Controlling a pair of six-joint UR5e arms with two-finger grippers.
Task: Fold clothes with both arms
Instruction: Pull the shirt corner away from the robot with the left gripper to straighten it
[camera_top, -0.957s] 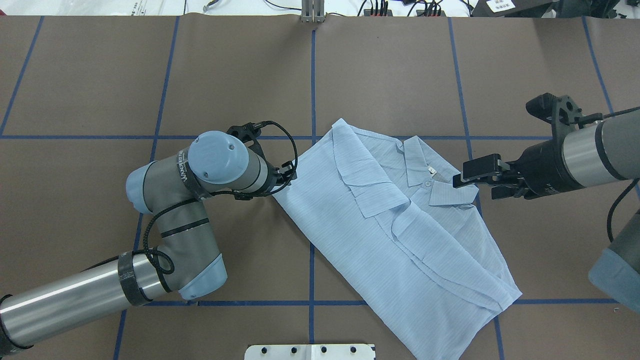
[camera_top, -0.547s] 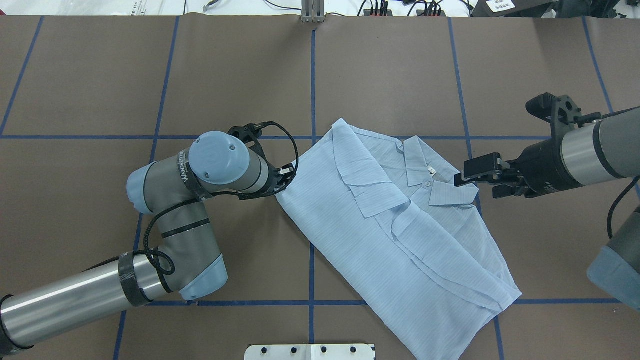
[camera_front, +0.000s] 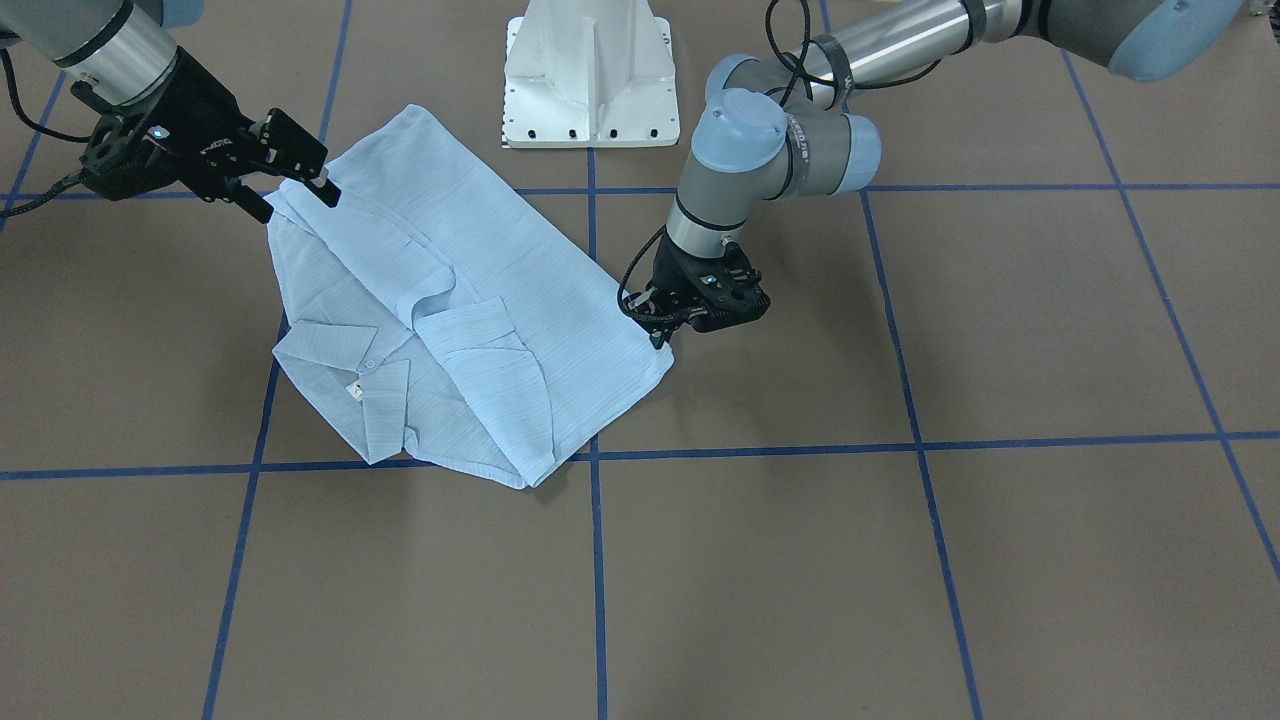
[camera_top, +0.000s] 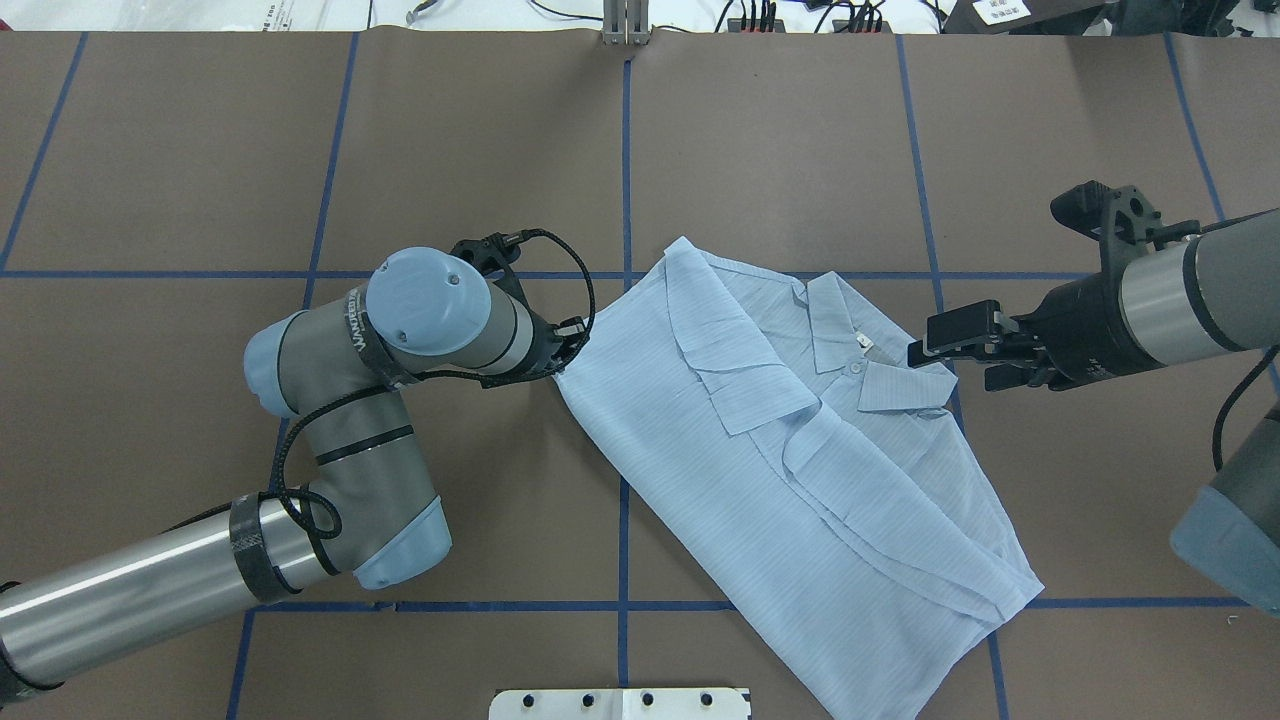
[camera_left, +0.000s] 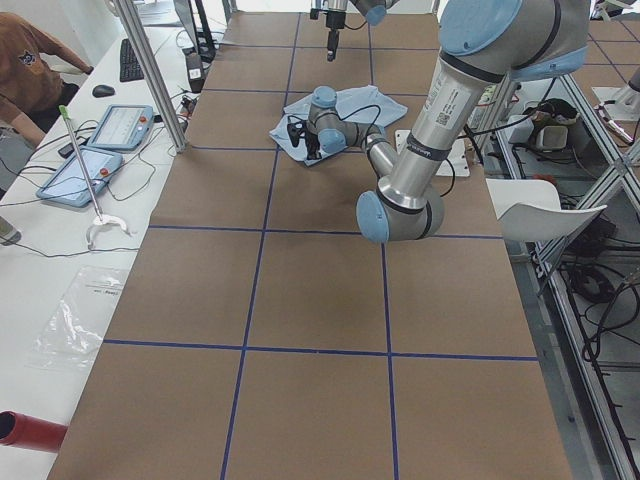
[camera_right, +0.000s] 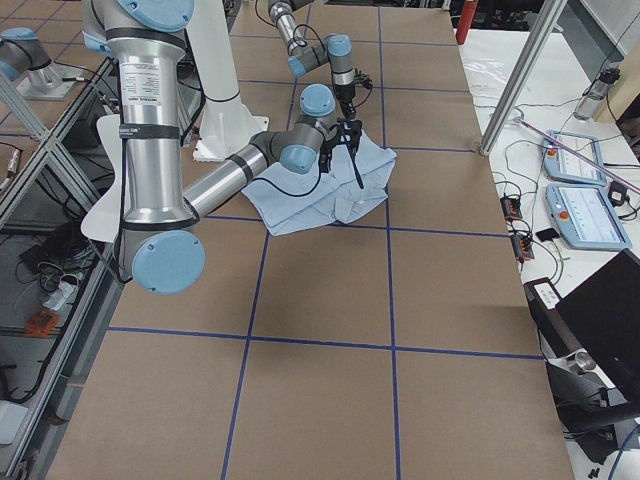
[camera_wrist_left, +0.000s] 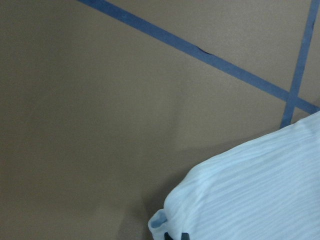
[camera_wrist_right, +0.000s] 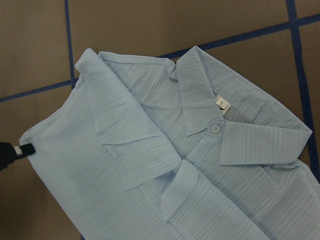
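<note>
Shirt: the light blue shirt (camera_top: 800, 480) lies flat and slantwise on the brown table (camera_top: 800, 150), front up, sleeves laid in across the chest, collar (camera_top: 830, 320) toward the right arm
Step in hand: it looks like only the left arm is taking hold, at the shirt's side corner, ready for a fold down the length
Doing it well: the cloth is thin and crinkly, so each bite should take every layer at the edge, low against the table; the left arm alone should pull, low and smoothly, or the tucked sleeves may slide out
Left pincer: the left pincer (camera_top: 565, 355) is down at the table, touching the shirt's rounded side corner; its wrist camera shows that corner curling up right at the fingertips, and the jaws have closed on the cloth
Right pincer: the right pincer (camera_top: 950, 367) hangs high above the table, clear of the shirt, pointing mostly down, jaws clearly apart and gripping nothing
Risk: the right one seems set higher than the left, so an uneven pull is likely with the left alone
</note>
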